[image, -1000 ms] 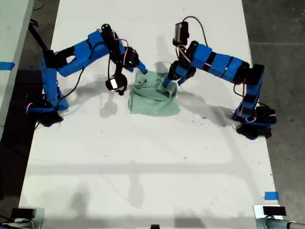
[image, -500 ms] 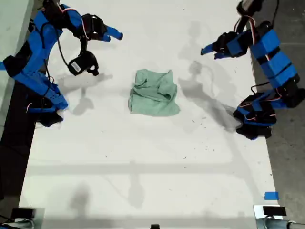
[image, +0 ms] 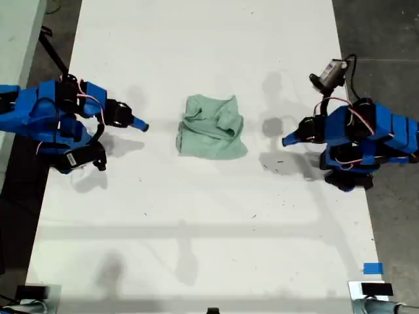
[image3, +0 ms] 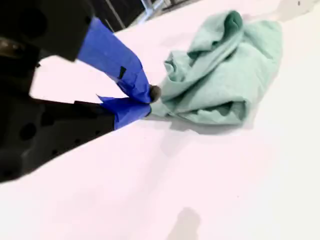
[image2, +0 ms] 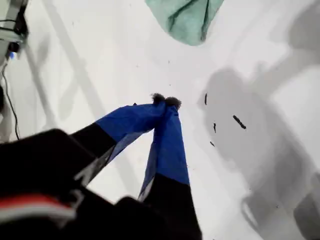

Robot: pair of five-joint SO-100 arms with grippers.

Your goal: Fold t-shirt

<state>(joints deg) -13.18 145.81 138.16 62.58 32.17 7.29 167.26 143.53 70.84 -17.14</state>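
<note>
Shut tip to tip, the first gripper [image2: 165, 101] holds nothing; its blue fingers [image2: 167, 145] meet above bare table. The second gripper [image3: 148, 101] is likewise closed and empty, with its blue tips together.

The t-shirt [image: 211, 127] lies in a rumpled, roughly square bundle on the white table [image: 196, 229], about midway between the two arms and toward the far half of the surface in the exterior view. Its upper part is bunched into raised folds, while the lower edge lies flatter. Nothing touches it.

In the second wrist view the closed tips appear against the bundle's edge, but the exterior view shows that gripper, at the exterior view's left, apart from the cloth with bare table between them. The first gripper is at the exterior view's right, also apart from the shirt and pointing toward it. A few small dark specks [image: 278, 161] lie on the table near its tip, and they show in the first wrist view as well.

Both arms are drawn back and folded low over their bases at the table's side edges. A piece of blue tape [image: 372, 268] sits near the exterior view's lower right corner.
</note>
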